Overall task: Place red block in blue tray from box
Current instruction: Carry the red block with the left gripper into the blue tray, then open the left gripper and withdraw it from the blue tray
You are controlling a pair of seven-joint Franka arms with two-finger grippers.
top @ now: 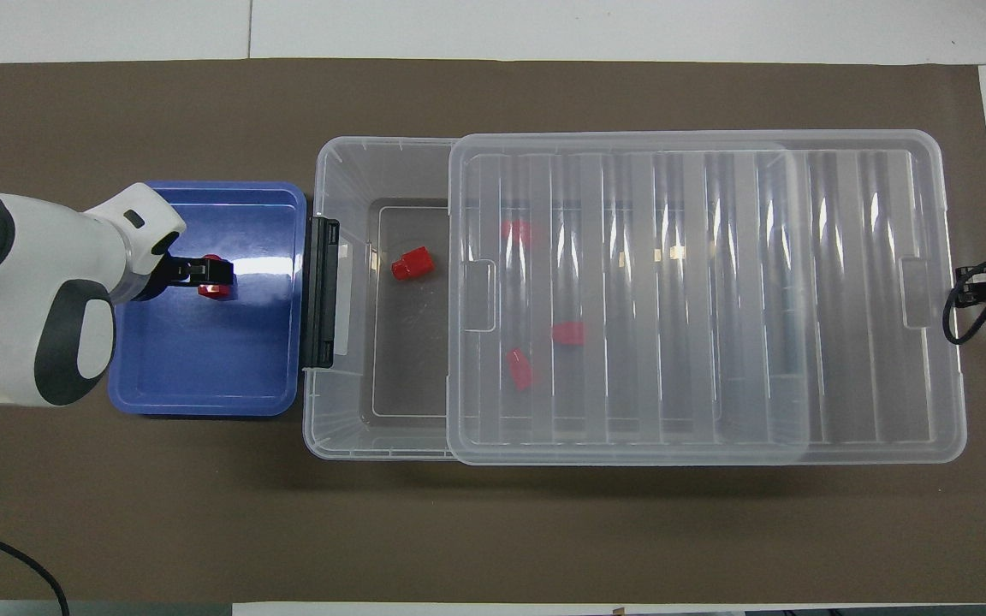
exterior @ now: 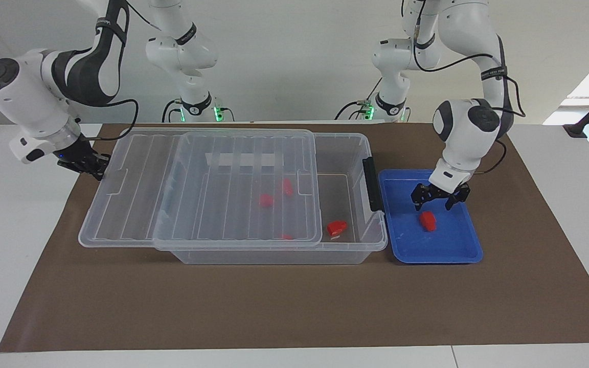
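Red block [exterior: 428,220] lying in blue tray [exterior: 458,250], left claw [exterior: 440,201] above (fingers spread)

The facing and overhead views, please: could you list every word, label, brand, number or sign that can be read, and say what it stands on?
None can be read.
Dark bands on the arms: lettering too small to read.
Pale strip seen through the lid of the box: no text made out.
Red block and blue tray: no markings seen.
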